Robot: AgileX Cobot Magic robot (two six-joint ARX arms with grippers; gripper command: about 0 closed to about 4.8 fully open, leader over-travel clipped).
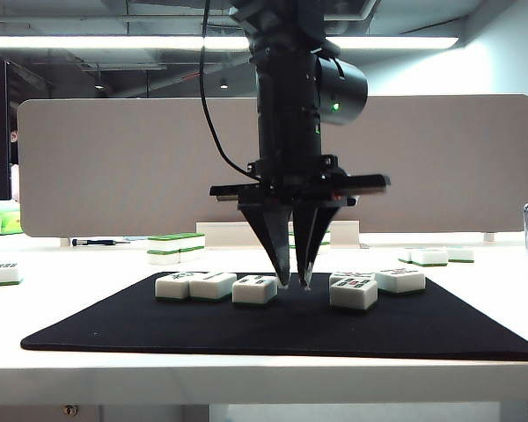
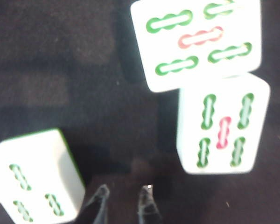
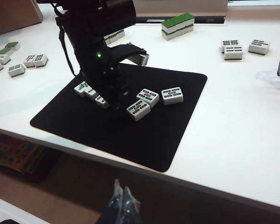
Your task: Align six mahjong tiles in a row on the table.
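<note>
No brand names or readable text anywhere, just the tile face marks.

Going left to right in the exterior view: a couple of tiles sit on the white table (image 1: 62, 290) at the far left edge, then a stack of green-topped tiles (image 1: 176, 247) farther back. On the black mat (image 1: 273, 330) there's a group of three mahjong tiles (image 1: 216, 287) touching side by side. Right next to them the left tool (image 1: 294, 283) points straight down, tips at the mat, jaws narrow with nothing between them. The left wrist view shows its fingertips (image 2: 148, 195) over bare mat, with a three-bamboo tile (image 2: 36, 175) on one side and two five-bamboo tiles (image 2: 198, 43) touching each other on the other. Those belong to the right-hand group of three (image 1: 374, 287), bunched and skewed, not lined up with the first group. More loose tiles (image 1: 436, 256) lie on the table behind the mat.

The right tool (image 3: 121, 201) hangs off the table's front edge, well away from everything, jaws together and empty.
</note>
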